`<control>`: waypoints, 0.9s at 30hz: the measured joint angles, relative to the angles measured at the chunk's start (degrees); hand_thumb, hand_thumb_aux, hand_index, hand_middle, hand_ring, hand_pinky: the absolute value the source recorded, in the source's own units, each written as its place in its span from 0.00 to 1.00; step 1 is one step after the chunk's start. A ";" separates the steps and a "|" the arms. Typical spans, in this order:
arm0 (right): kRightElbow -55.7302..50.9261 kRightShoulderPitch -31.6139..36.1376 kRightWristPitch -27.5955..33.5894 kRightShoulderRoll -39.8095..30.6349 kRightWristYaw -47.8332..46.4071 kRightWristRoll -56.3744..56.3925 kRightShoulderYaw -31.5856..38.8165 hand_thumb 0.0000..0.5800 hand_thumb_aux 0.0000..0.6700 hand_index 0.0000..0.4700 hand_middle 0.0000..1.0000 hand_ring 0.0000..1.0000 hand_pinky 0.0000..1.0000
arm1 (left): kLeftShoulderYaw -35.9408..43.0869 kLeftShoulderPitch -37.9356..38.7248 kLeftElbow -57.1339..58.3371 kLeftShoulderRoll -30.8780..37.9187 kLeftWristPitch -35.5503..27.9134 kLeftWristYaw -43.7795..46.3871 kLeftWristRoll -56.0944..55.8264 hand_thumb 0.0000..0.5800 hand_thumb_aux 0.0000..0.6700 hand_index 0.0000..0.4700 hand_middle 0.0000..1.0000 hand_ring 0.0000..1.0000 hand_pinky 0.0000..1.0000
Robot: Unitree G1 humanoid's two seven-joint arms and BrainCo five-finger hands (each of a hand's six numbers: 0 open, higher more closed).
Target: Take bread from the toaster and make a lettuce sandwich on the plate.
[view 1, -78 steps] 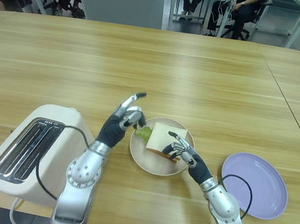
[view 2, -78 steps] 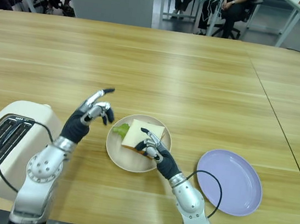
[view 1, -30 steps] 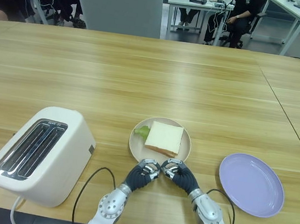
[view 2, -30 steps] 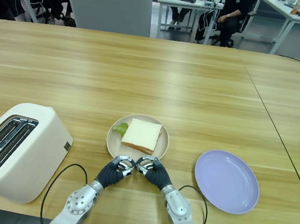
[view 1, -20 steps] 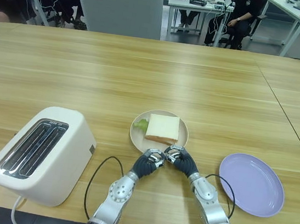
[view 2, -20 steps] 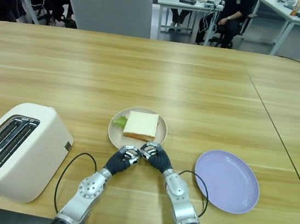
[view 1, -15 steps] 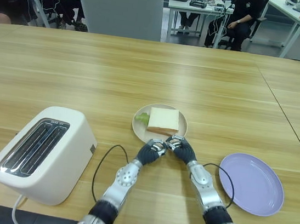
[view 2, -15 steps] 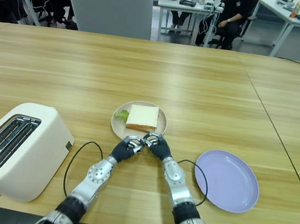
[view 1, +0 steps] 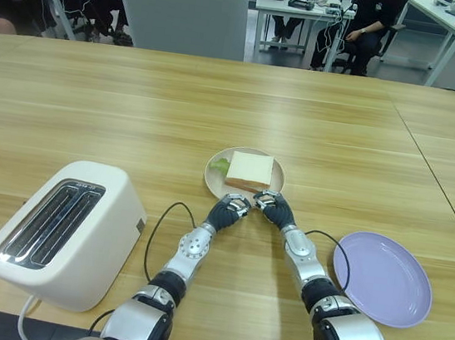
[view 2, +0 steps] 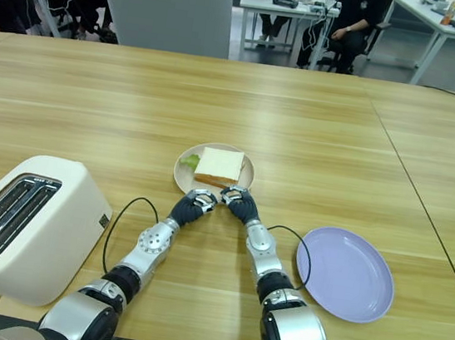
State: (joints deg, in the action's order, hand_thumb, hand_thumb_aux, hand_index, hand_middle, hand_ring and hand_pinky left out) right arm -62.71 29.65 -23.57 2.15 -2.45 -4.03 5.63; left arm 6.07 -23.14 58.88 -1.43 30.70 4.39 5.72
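A: Where does the sandwich sit?
B: Two stacked bread [view 1: 250, 170] slices lie flat on the tan plate [view 1: 278, 183]. Lettuce [view 1: 220, 166] pokes out from under the top slice's left edge. The plate stands mid-table [view 1: 221, 94], beyond the toaster [view 1: 64, 228] and to its right, well apart from it.
A: State of the hands?
B: The left hand [view 1: 228, 209] and right hand [view 1: 270, 207] are side by side at the plate's near rim. Both have fingers curled into the palm, with nothing seen held. Their knuckles nearly meet. Whether they touch the rim cannot be told. Both forearms lie stretched out low over the table.
A: Anything else?
B: The toaster's slots face up. A purple plate [view 1: 381, 278] lies right of the right arm, near the table's front edge.
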 measured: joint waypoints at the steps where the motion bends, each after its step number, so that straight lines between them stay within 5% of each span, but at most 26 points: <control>1: -0.30 0.07 -0.26 0.02 0.02 -0.06 -0.06 1.00 1.00 0.98 1.00 1.00 1.00 | -0.25 0.00 0.29 -0.12 0.36 0.04 -0.01 1.00 1.00 0.98 1.00 1.00 1.00; 6: -0.81 0.11 -1.34 0.57 0.07 -0.10 -0.66 1.00 1.00 0.98 1.00 1.00 1.00 | -1.04 1.04 -0.05 -0.65 1.91 0.99 -0.54 1.00 1.00 0.98 1.00 1.00 1.00; 7: -0.12 -0.62 -1.61 0.71 0.00 -0.07 -0.79 1.00 0.94 0.92 1.00 1.00 1.00 | -1.07 2.29 -1.36 -1.03 2.23 1.78 -1.14 0.87 0.64 0.63 1.00 1.00 1.00; 8: 1.08 -1.72 -2.04 0.86 -0.02 -0.05 -0.81 0.83 0.59 0.58 1.00 1.00 1.00 | -1.06 3.95 -2.95 -1.35 2.80 2.51 -1.56 0.63 0.39 0.38 1.00 1.00 1.00; 9: 2.91 -3.15 -1.97 1.01 -0.18 0.02 -0.80 0.83 0.59 0.58 1.00 1.00 1.00 | -0.89 5.89 -5.10 -1.64 3.09 3.37 -1.96 0.63 0.39 0.38 1.00 1.00 1.00; 10: 7.14 -6.32 -1.64 1.12 -0.75 0.27 -0.68 0.00 0.00 0.00 0.00 0.00 0.00 | -0.43 9.51 -9.62 -2.08 3.20 5.01 -2.82 0.00 0.00 0.00 1.00 1.00 1.00; 13: 24.32 -18.88 1.89 0.74 -3.54 1.21 0.78 0.00 0.00 0.00 0.00 0.00 0.00 | 2.65 22.24 -25.38 -1.82 1.05 10.08 -6.74 0.00 0.00 0.00 1.00 1.00 1.00; 14: 32.47 -24.74 4.13 0.21 -4.87 1.83 1.64 0.00 0.00 0.00 0.00 0.00 0.00 | 4.26 27.58 -33.09 -1.70 -1.20 12.01 -9.19 0.00 0.00 0.00 0.00 0.00 0.00; 20: 63.45 -48.72 16.18 -1.52 -9.11 7.90 4.59 0.00 0.00 0.00 0.00 0.00 0.00 | 14.60 46.09 -68.34 -0.35 -16.07 17.25 -22.83 0.00 0.00 0.00 0.00 0.00 0.00; 23: 73.99 -55.43 14.02 -1.96 -8.33 7.17 5.91 0.00 0.00 0.00 0.00 0.00 0.00 | 15.04 49.23 -78.34 1.03 -21.65 16.09 -28.30 0.00 0.00 0.00 0.00 0.00 0.00; 27: 83.08 -56.24 7.52 -1.65 -6.11 4.84 6.00 0.00 0.00 0.00 0.00 0.00 0.00 | 13.12 48.97 -86.35 0.95 -23.40 11.71 -28.02 0.00 0.00 0.00 0.00 0.00 0.00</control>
State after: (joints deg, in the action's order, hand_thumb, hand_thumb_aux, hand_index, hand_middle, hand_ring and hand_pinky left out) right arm 20.37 -26.59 -16.04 0.50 -8.56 0.80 11.63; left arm 19.19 25.84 -27.47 -0.48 7.29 16.10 -22.30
